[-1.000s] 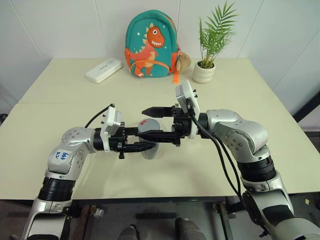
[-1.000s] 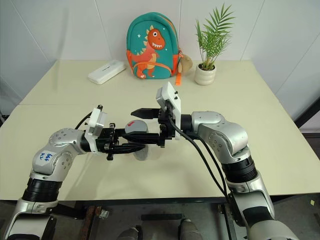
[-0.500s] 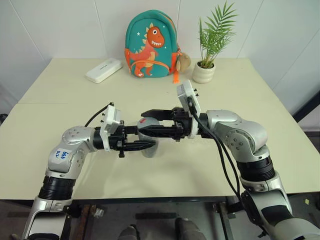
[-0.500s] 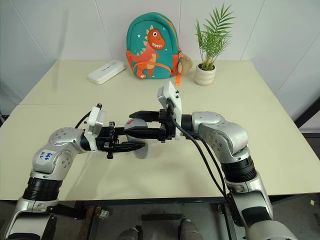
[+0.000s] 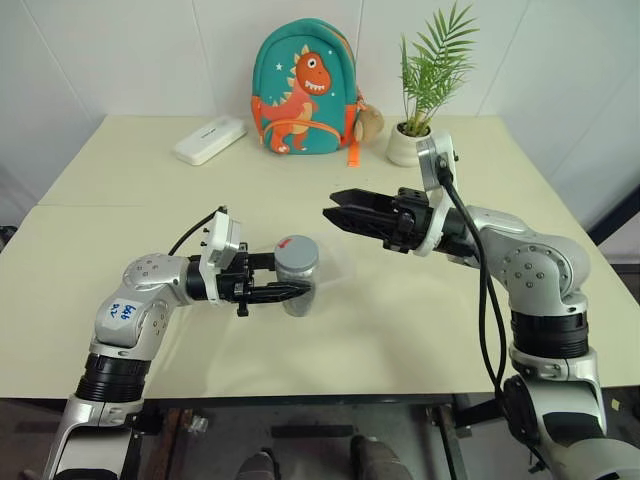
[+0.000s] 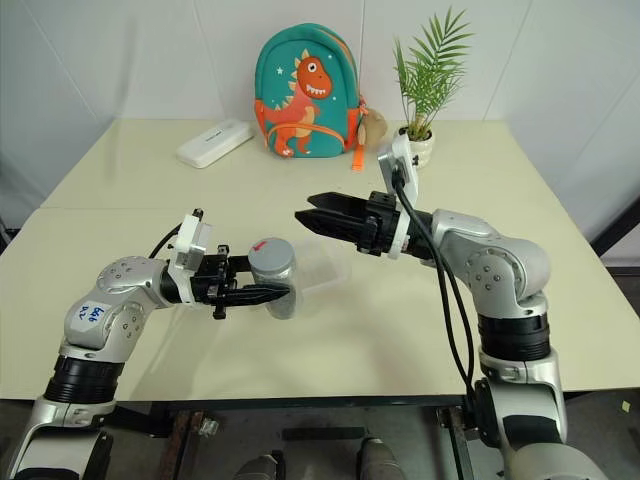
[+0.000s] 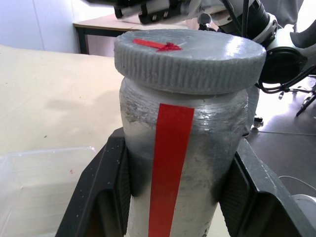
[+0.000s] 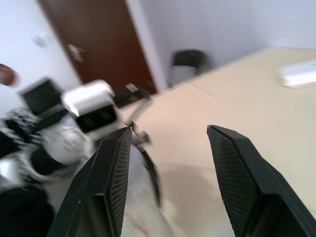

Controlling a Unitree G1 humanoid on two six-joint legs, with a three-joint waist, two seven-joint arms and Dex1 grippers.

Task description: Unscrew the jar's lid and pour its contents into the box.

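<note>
The left gripper [image 5: 303, 290] is held level above the table [image 5: 120, 200], pointing toward the robot's right; its 2 fingers [image 7: 111, 173] are clamped on opposite sides of the jar [image 5: 298, 275], which stands upright in the grip; the jar body is silvery-grey with 1 red vertical stripe. The lid [image 5: 297, 247] sits on top of the jar, ribbed round its edge and marked with a red arrow. The box [image 5: 338, 265] rests on the table just beside the jar, on its far right side; whether the 2 touch cannot be told. The right gripper [image 5: 330, 212] hangs higher, above and to the right of the jar and apart from it, pointing toward the robot's left; its 2 fingers [image 8: 232, 168] stand apart with a visible gap and nothing between them. At the far edge of the table stand 1 flat white case [image 5: 208, 140], 1 teal dinosaur backpack [image 5: 305, 90] and 1 potted plant [image 5: 425, 90].
</note>
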